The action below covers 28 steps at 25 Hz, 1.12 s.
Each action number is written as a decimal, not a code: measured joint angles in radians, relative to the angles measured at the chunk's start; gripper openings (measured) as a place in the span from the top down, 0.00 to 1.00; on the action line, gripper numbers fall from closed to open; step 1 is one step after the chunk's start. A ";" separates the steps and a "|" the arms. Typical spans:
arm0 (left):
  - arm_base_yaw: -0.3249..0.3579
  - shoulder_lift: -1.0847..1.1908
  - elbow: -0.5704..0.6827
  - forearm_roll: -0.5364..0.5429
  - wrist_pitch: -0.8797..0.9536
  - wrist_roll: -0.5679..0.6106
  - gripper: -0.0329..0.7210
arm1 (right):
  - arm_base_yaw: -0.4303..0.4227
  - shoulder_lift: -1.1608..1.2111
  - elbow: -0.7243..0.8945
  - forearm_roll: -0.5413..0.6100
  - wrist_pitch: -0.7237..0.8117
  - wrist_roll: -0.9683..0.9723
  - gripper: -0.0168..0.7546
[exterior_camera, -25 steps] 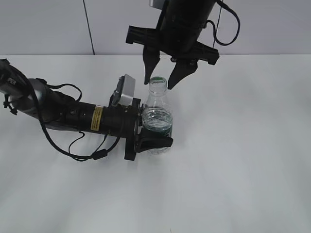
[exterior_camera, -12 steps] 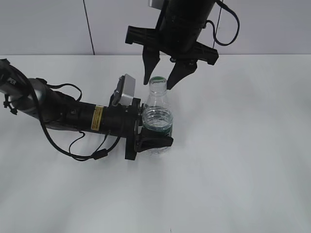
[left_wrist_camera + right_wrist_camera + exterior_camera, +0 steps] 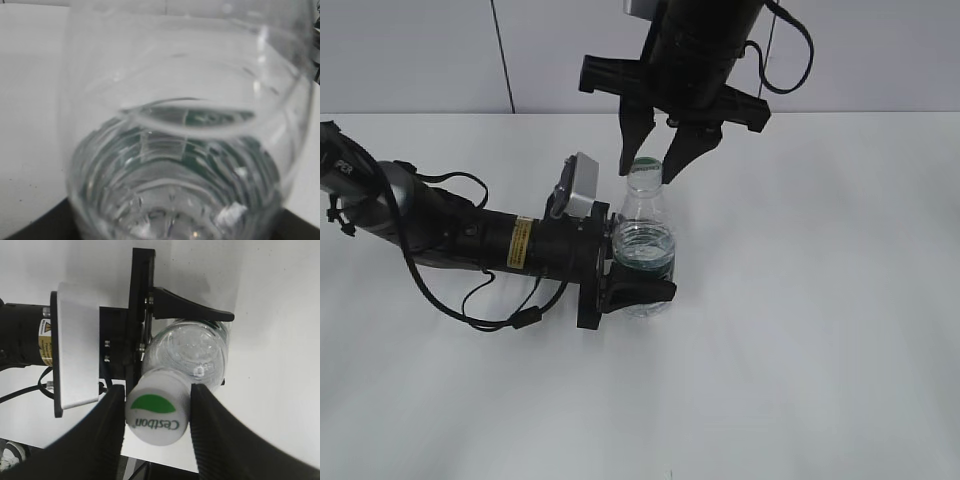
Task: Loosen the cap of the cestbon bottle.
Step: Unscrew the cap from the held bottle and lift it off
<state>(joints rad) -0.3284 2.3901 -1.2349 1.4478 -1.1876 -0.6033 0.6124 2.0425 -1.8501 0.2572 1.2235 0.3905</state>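
The cestbon bottle stands upright on the white table, clear, with water and a dark green band low down. My left gripper reaches in from the left and is shut on the bottle's lower body; in the left wrist view the bottle fills the frame. The white cap with its green leaf mark sits on the neck. My right gripper hangs straight down over it, and its two black fingers press against opposite sides of the cap.
The left arm with its cables lies across the table on the left. Its silver camera housing sits close beside the bottle's neck. A pale wall runs behind the table.
The right gripper's fingers have drawn together from a clear gap on each side onto the cap. The left gripper and the bottle have not moved.
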 joint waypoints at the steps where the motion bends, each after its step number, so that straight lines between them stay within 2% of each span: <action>1: 0.000 0.000 0.000 -0.001 0.000 0.000 0.42 | 0.000 0.000 0.000 0.000 0.000 -0.007 0.58; 10: 0.000 0.000 0.000 -0.001 0.001 0.000 0.42 | 0.000 0.000 0.000 0.001 0.000 -0.188 0.59; 28: 0.000 0.000 0.000 0.001 0.002 0.002 0.42 | 0.000 0.000 -0.002 -0.004 0.000 -0.898 0.59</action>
<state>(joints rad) -0.3284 2.3901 -1.2349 1.4486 -1.1859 -0.6013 0.6124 2.0425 -1.8519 0.2532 1.2235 -0.5071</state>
